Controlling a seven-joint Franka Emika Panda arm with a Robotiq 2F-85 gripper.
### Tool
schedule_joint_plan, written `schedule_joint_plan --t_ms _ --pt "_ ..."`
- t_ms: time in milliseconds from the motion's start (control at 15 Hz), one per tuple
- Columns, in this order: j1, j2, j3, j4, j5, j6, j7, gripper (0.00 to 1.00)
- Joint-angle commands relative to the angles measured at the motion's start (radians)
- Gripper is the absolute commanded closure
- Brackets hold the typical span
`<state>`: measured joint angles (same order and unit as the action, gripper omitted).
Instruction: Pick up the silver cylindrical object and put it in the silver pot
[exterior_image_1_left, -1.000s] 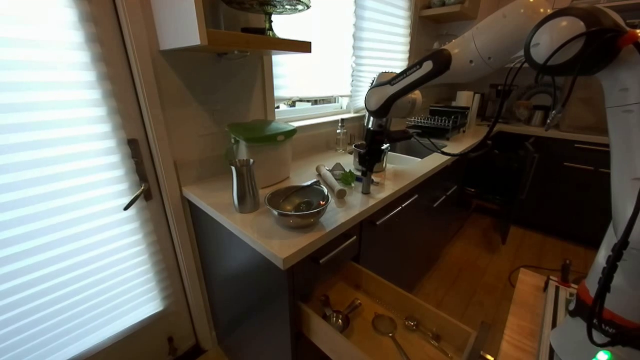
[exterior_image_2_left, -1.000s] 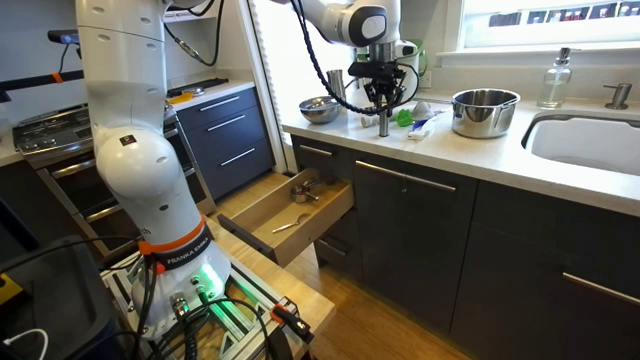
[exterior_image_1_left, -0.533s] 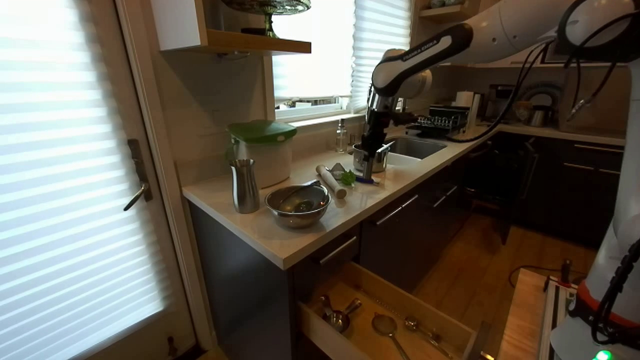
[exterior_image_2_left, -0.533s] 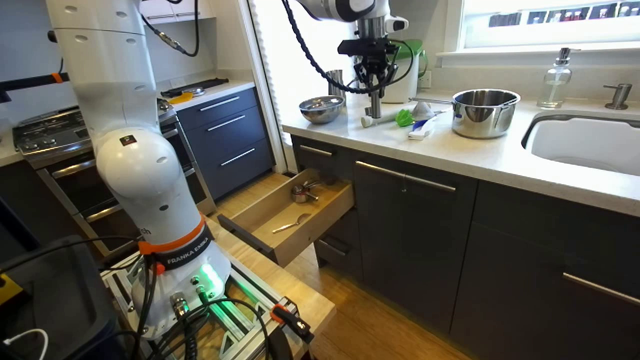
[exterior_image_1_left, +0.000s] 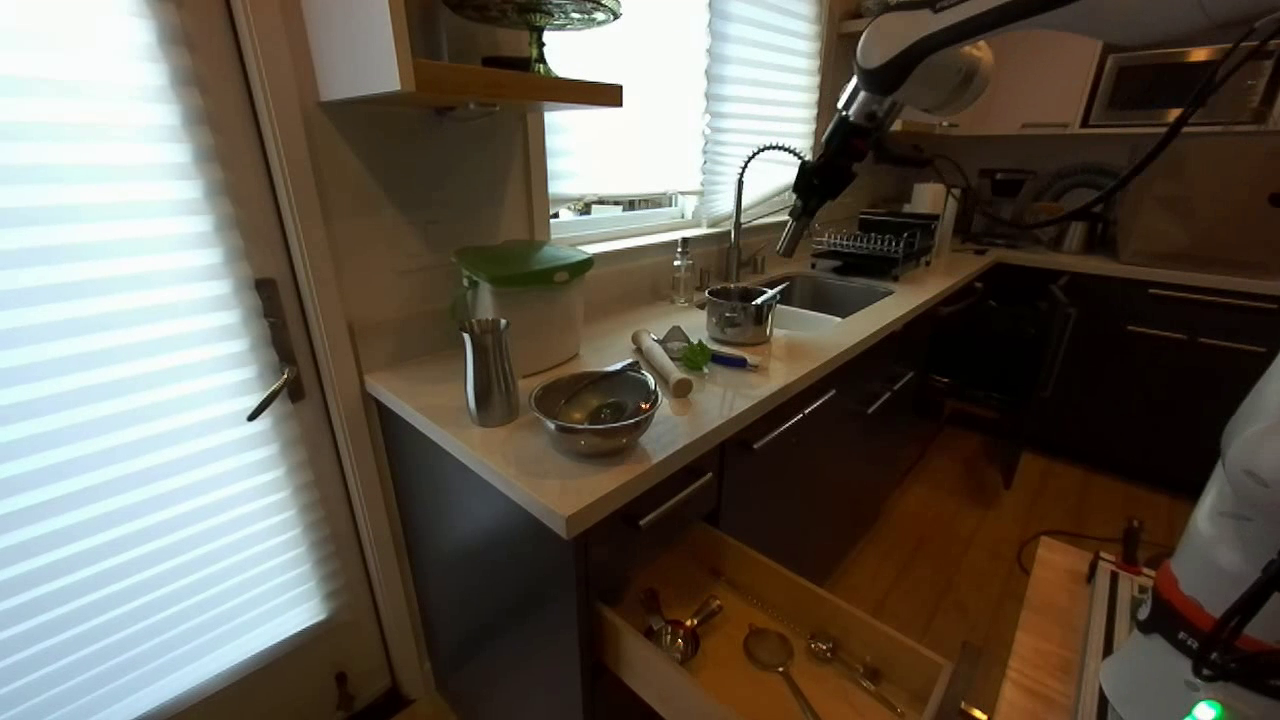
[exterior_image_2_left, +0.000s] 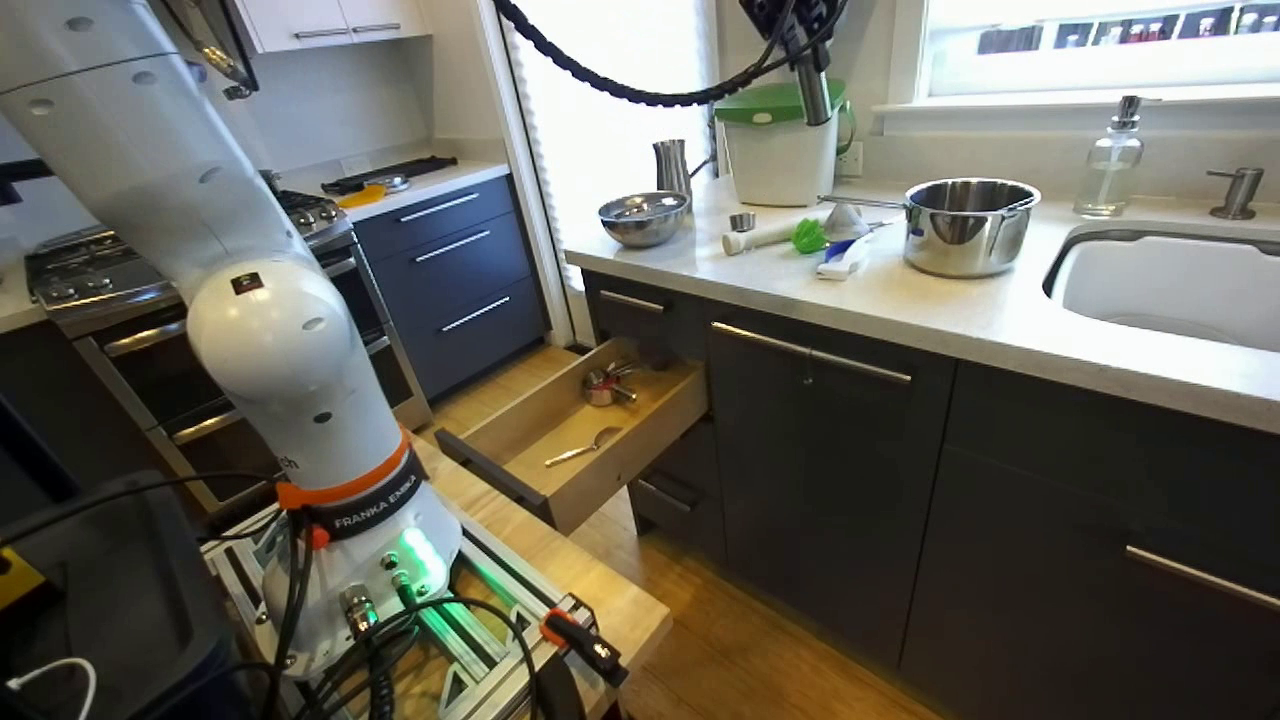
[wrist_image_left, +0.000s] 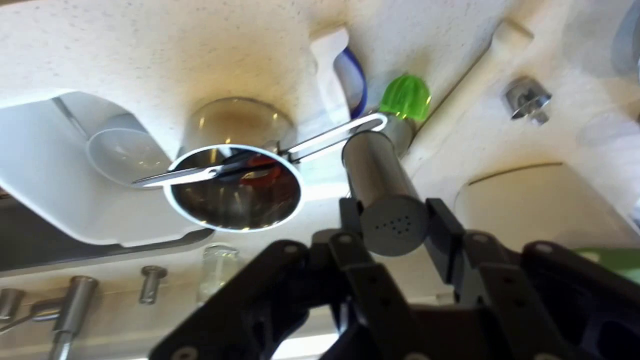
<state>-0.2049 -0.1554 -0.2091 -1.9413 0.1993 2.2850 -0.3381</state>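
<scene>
The silver cylindrical object (wrist_image_left: 377, 172) is a metal cylinder with small holes in its end face. My gripper (wrist_image_left: 395, 220) is shut on it near that end, one finger on each side. In both exterior views the cylinder (exterior_image_1_left: 793, 235) (exterior_image_2_left: 814, 95) hangs tilted from the gripper (exterior_image_1_left: 812, 195) (exterior_image_2_left: 803, 55), well above the counter. The silver pot (exterior_image_1_left: 740, 318) (exterior_image_2_left: 970, 235) stands upright on the counter beside the sink. In the wrist view the pot (wrist_image_left: 235, 122) is left of the cylinder, with a long utensil across its rim and something red inside.
On the counter are a metal bowl (exterior_image_2_left: 643, 220), a steel pitcher (exterior_image_1_left: 490, 375), a green-lidded bin (exterior_image_1_left: 525, 310), a wooden pestle (exterior_image_1_left: 662, 362), a green tool (wrist_image_left: 406, 96), a blue-and-white tool (exterior_image_2_left: 845, 258) and a soap bottle (exterior_image_2_left: 1112, 165). A drawer (exterior_image_2_left: 620, 450) is open below.
My gripper has risen from close above the counter with the cylinder in it. The cylinder went from upright to tilted. The pot and the other counter objects have not moved.
</scene>
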Motion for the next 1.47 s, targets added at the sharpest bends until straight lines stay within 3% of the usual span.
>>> schedule_joint_plan --t_ms 0,200,267,400,467,667,733,1133,1400 --pt "-0.007 0.025 -0.091 0.034 0.138 0.121 -0.042 0.88" --pt "0.014 0.114 -0.153 0.117 0.370 0.235 -0.128 0.88" --pt "0.055 0.128 -0.191 0.141 0.450 0.240 -0.149 0.88" --pt "0.061 0.185 -0.205 0.207 0.613 0.182 -0.228 0.88" --pt "0.002 0.119 -0.141 0.129 0.494 0.218 -0.170 0.63" --pt "0.002 0.175 -0.133 0.185 0.575 0.216 -0.202 0.63" --pt "0.004 0.182 -0.130 0.180 0.574 0.201 -0.196 0.88" --pt "-0.079 0.381 -0.124 0.304 0.322 0.068 -0.039 0.88" --pt "-0.165 0.515 -0.071 0.459 0.333 0.034 -0.017 0.88"
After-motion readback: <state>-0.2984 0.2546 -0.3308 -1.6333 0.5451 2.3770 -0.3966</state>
